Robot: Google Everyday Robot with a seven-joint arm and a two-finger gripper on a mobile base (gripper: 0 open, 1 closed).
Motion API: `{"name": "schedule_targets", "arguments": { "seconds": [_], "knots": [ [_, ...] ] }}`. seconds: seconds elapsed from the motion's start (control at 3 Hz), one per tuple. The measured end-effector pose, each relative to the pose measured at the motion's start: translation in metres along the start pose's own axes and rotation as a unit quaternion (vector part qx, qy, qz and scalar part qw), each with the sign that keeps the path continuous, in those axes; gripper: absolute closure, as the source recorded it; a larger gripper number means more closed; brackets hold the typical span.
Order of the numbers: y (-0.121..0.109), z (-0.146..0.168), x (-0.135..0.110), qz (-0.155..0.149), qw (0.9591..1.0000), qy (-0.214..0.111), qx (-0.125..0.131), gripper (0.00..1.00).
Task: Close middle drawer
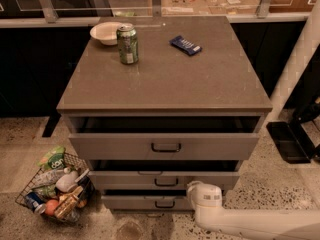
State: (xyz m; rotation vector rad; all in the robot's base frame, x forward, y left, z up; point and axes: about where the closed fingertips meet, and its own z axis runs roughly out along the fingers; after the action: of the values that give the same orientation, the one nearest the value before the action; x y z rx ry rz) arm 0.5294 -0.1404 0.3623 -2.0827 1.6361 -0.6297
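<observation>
The grey cabinet [165,74] has three drawers. The middle drawer [125,179] has a flat grey front with a small dark bar handle [166,182]. It stands out a little, with a dark gap above its front. The top drawer [110,146] is pulled out further. The lowest drawer [130,202] also sticks out slightly. My gripper [193,188] is at the end of the white arm [250,224], which comes in from the bottom right. It sits against the right part of the middle drawer's front.
On the cabinet top stand a white bowl [105,32], a green can [127,44] and a blue packet [185,45]. A wire basket [55,191] of bottles and snacks sits on the floor at the left. A white post [295,69] and a dark base [290,141] stand at the right.
</observation>
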Motion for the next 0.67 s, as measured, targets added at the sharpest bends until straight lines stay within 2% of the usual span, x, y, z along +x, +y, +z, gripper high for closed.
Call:
{"name": "schedule_targets", "arguments": {
  "seconds": [0.33, 0.67],
  "knots": [
    [0.0004, 0.0005, -0.0002, 0.0, 1.0, 0.0, 0.0, 0.82],
    [0.0009, 0.0011, -0.0006, 0.0, 1.0, -0.001, -0.001, 0.51]
  ]
}}
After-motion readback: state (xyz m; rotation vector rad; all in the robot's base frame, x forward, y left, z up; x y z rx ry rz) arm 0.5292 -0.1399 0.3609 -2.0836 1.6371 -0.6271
